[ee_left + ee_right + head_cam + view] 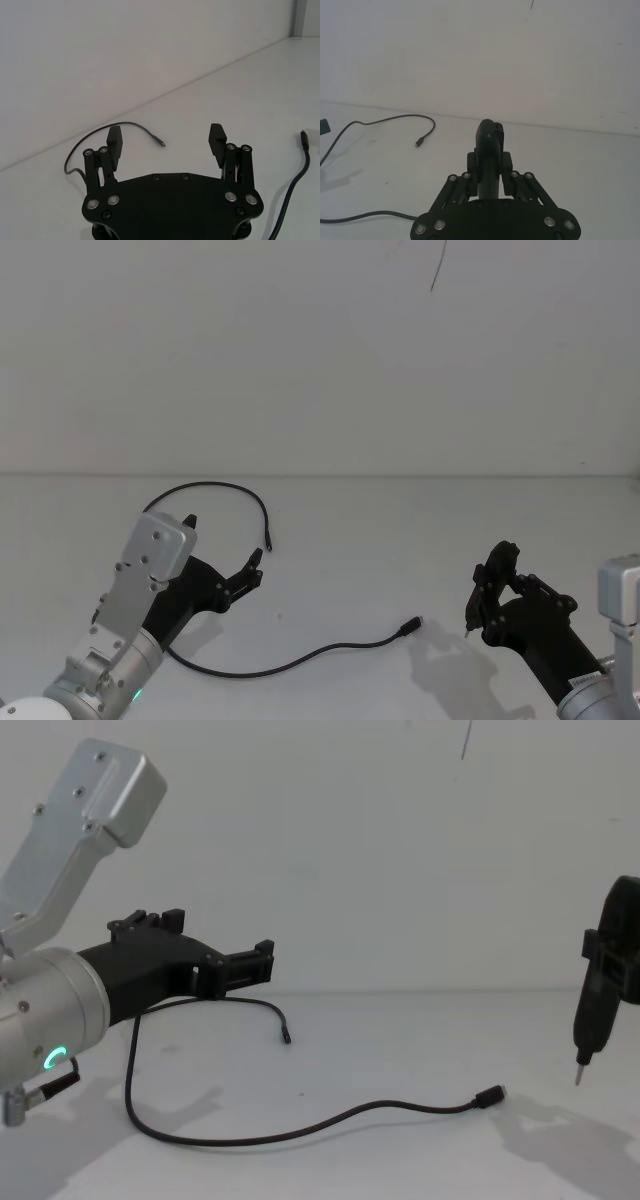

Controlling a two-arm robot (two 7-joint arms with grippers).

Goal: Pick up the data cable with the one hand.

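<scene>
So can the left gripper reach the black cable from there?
Probably yes. The left gripper hangs open over the looped data cable, nothing between them. The right gripper, shut on a pen-like tool, is far aside.

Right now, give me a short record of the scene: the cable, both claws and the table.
cable: black, slack on the table, plug at each end, not gripped
left claw: open, empty, raised above the cable's left part
right claw: shut on a pen-like tool, off to the right, clear of the cable
table: white
</scene>
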